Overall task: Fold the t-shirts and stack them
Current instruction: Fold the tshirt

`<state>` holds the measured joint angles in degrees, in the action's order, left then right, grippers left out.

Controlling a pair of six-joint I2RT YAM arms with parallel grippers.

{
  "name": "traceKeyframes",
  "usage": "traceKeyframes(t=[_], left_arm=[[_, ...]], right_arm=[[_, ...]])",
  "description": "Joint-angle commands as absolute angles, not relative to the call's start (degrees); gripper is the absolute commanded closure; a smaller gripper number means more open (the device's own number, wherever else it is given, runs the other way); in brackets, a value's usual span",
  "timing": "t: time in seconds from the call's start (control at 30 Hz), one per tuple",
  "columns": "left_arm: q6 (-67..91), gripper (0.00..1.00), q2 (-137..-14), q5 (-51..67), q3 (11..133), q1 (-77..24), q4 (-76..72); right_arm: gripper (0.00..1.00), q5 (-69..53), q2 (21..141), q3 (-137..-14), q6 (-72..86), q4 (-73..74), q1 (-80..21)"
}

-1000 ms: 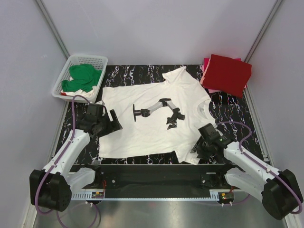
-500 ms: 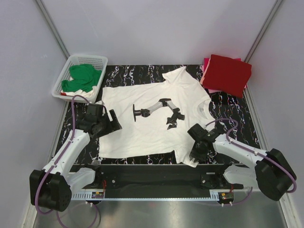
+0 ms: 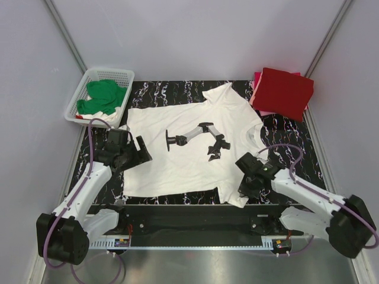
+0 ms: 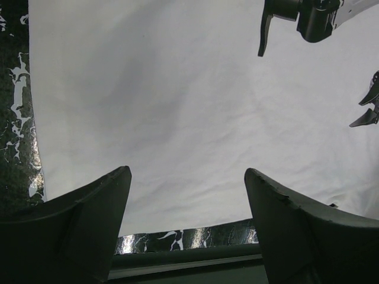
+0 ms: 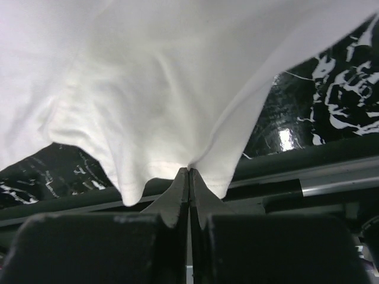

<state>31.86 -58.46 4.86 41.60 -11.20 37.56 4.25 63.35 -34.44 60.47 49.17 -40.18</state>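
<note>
Centrally, white t-shirt on marbled tabletop

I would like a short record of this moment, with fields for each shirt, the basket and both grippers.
white t-shirt: spread flat, printed side up
left gripper: open, over the shirt's hem end
right gripper: shut on the white t-shirt's near sleeve
green t-shirt: crumpled in the basket, far left
red t-shirt: folded, on the pink t-shirt, far right

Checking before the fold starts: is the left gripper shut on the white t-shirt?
No, the left gripper stands wide open over the white t-shirt, pinching no cloth.
</note>
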Motion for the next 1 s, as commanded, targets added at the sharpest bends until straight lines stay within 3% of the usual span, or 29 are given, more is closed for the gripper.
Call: traceKeyframes(t=[0.0,0.2,0.37,0.73,0.97], left_arm=[[32.5,0.16,-57.5,6.1,41.5,-11.3,35.9],[39.2,0.16,-53.7,9.6,38.1,-11.6,37.6],[44.9,0.18,-49.9,1.4,37.6,-17.7,44.6],[64.0,0.22,-43.8,-14.8,36.4,-33.7,64.2],[74.9,0.18,-36.3,-14.6,31.7,-34.1,62.5]], right_arm=[[1.0,12.2,52.2,-38.7,64.6,57.6,-40.8],[1.0,23.3,36.8,-43.4,71.0,66.6,-40.7],[1.0,31.1,32.5,-45.0,73.4,69.2,-40.7],[1.0,31.3,42.0,-49.7,67.9,54.9,-40.6],[1.0,25.9,43.1,-46.3,65.9,48.7,-39.7]])
